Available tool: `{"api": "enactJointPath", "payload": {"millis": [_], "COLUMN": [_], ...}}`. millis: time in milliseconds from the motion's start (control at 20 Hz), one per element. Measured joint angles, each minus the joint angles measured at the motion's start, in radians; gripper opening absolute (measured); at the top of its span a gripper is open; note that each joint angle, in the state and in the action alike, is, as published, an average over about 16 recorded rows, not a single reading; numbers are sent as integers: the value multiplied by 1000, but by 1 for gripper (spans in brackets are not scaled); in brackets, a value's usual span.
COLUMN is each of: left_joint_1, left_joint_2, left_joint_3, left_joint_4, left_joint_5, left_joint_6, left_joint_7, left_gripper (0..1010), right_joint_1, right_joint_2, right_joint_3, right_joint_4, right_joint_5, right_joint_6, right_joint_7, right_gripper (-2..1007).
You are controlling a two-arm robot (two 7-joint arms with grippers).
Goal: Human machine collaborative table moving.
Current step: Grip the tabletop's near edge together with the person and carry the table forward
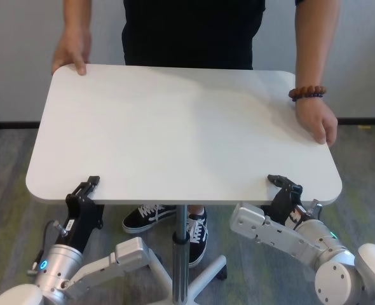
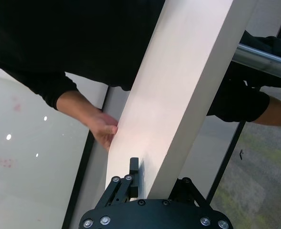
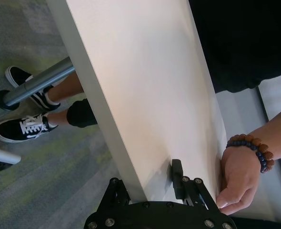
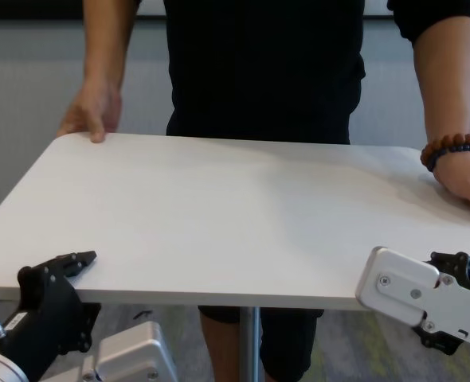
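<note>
- Table (image 1: pixel 181 127): I see it standing between my arms and the human (image 1: pixel 194 32), on its centre pole (image 1: pixel 180 254).
- Left gripper (image 1: pixel 89 185): clamped on the table's near edge, left side.
- Right gripper (image 1: pixel 283 183): clamped on the near edge, right side.
- Human's hands (image 1: pixel 70 54): on the far left corner and the right side edge; bead bracelet (image 1: pixel 307 93) on one wrist.

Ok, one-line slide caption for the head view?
Both pincers, left and right, shut on the near edge of the white table while the human grips its far left corner and right side edge.
</note>
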Motion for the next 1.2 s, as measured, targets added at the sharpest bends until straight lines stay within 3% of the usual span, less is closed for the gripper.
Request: {"api": "enactJointPath", "payload": {"millis": [1200], "left_joint_1": [-14], "left_joint_2": [-6], "left_joint_3": [2], "left_joint_4": [24], "left_joint_5": [3], "left_joint_6": [15], "left_joint_7": [-5], "left_gripper": [277], "right_joint_1": [23], "right_joint_2": [-4], "right_joint_3": [-1], "right_joint_4": [29], "right_joint_5": [17], "right_joint_6": [-11], "right_joint_7": [5], "right_gripper": [383]}}
